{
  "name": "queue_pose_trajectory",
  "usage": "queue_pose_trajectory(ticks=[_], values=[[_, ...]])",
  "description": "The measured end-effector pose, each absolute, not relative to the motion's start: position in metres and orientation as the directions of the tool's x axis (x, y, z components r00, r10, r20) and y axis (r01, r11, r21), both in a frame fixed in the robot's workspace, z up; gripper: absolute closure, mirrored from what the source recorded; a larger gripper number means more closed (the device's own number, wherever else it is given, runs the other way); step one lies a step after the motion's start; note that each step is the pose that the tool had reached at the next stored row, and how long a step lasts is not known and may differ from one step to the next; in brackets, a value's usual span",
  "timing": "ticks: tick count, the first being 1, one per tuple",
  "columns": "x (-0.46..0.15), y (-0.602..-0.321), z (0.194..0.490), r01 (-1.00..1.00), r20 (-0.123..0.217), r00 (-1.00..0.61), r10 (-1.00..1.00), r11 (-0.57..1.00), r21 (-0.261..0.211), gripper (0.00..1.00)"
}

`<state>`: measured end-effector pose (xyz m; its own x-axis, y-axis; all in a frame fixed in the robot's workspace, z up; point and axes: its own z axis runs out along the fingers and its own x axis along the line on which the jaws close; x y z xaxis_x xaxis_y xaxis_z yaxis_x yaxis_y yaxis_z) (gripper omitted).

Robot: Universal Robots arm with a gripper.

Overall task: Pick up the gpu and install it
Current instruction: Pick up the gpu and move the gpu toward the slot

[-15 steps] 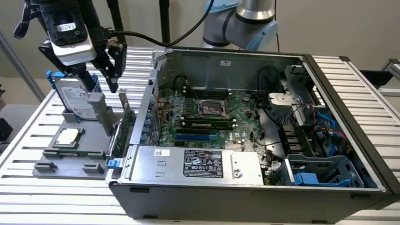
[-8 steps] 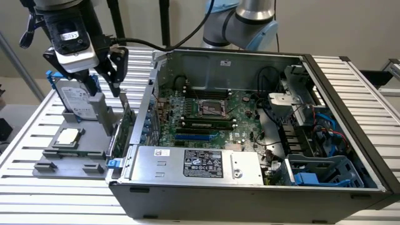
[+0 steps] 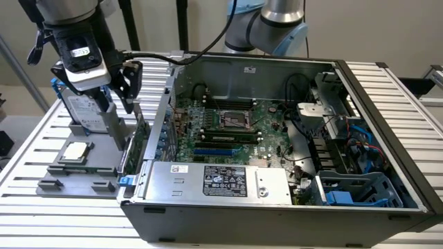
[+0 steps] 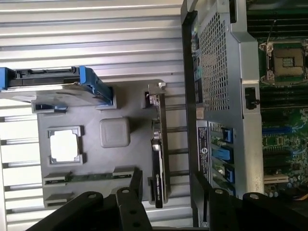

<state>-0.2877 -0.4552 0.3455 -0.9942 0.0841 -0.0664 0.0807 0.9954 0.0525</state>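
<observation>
The gpu (image 4: 159,159) stands on its long edge in a slot of the grey holder (image 4: 130,101), its metal end bracket (image 4: 155,94) at one end. In the exterior view the gpu (image 3: 140,136) is a thin dark card squeezed between the holder and the open computer case's side wall. My gripper (image 3: 119,98) hangs open just above it, toward the exterior view's left of the case. In the wrist view the gripper (image 4: 171,207) has one black finger on either side of the card's line, apart from it, with nothing held.
The grey holder (image 3: 76,179) also carries a silver hard drive in a blue frame (image 3: 83,111) and a square CPU chip (image 3: 74,150). The open case (image 3: 277,205) shows the motherboard (image 3: 229,124), a blue slot (image 3: 218,151), cables and a drive cage. A slatted metal table (image 3: 41,218) lies underneath.
</observation>
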Motion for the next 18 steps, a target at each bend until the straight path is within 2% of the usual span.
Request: queue_pose_trajectory(ticks=[18], values=[[-0.288, -0.465, 0.313, 0.064, -0.066, -0.996, 0.067, 0.997, 0.052, 0.00]])
